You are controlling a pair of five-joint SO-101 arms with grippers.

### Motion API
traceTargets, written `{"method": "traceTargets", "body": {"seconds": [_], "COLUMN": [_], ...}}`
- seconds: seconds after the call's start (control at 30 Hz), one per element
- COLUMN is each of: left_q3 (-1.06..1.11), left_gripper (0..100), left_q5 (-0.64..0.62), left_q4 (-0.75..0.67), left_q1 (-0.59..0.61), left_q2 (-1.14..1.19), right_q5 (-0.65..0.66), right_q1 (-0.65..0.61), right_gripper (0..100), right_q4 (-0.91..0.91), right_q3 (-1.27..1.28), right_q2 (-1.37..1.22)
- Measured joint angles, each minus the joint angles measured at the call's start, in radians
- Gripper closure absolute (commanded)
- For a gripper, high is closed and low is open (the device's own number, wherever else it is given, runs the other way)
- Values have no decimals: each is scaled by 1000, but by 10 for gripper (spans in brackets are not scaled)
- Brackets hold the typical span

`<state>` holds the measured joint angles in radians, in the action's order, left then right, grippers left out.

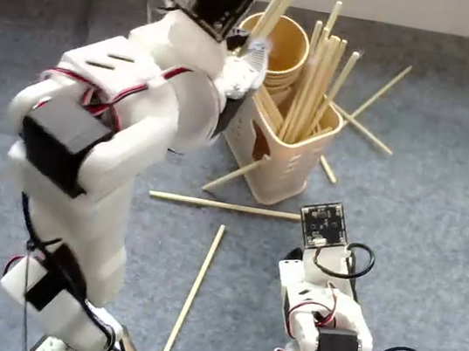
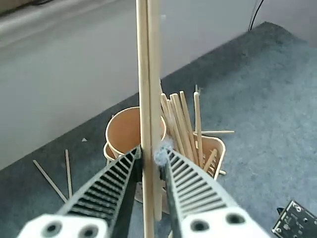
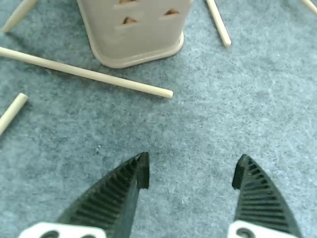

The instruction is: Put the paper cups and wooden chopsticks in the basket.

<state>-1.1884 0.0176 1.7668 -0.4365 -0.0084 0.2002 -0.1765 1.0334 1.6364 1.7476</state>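
The wooden chopsticks are light, stiff, smooth rods that roll on a surface and can swivel or slip in a pinch, so a hold across the length near the middle looks safest. The left gripper (image 2: 150, 159) is clenched on what looks like a pair of held chopsticks (image 2: 147, 74), which stand upright between its fingers, high over the basket (image 1: 284, 170); gripped off-centre they could pivot, I judge. The basket is a pale slotted tub at the far centre of the grey carpet (image 1: 434, 258); it holds stacked paper cups (image 1: 281, 52) in its far-left part and a sheaf of chopsticks (image 1: 314, 86) leaning upright in its right part. The cups look thin and easily crushed, best taken gently by the rim or wall. On the carpet a flat stick (image 1: 226, 205) lies just near of the basket; a slanted stick (image 1: 191, 297) lies nearer again; a leaning stick (image 1: 236, 174) props against the basket's near wall; a few scattered sticks (image 1: 361, 124) lie to its right. The right gripper (image 3: 190, 171) is released, jaws wide apart, hovering over bare carpet just near of the basket's foot.
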Motion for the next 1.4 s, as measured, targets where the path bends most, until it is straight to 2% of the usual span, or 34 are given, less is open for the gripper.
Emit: {"method": "traceTargets", "body": {"seconds": [0.17,0.37,0.47,0.6,0.7,0.8,1.03,1.23,1.4], "left_q3": [158,629,947,1404,1600,1603,1336,1096,1036], "left_gripper": [995,995,994,993,993,993,993,992,992], "left_q5": [-14,-63,-63,-69,-71,-77,-77,-75,-77], "left_q4": [0,-34,-198,-548,-841,-1040,-1200,-1238,-1238], "left_q1": [3,0,8,29,26,8,-75,-138,-129], "left_q2": [-106,-419,-637,-895,-891,-789,-361,-114,-18], "right_q5": [0,0,0,0,0,0,0,0,0], "right_q1": [0,0,0,-9,-28,-26,-28,-28,-28], "right_gripper": [724,724,724,724,724,724,724,724,724], "right_q4": [0,0,0,0,0,0,0,0,0], "right_q3": [0,0,0,0,0,0,0,0,0], "right_q2": [0,0,0,0,0,0,0,0,0]}}
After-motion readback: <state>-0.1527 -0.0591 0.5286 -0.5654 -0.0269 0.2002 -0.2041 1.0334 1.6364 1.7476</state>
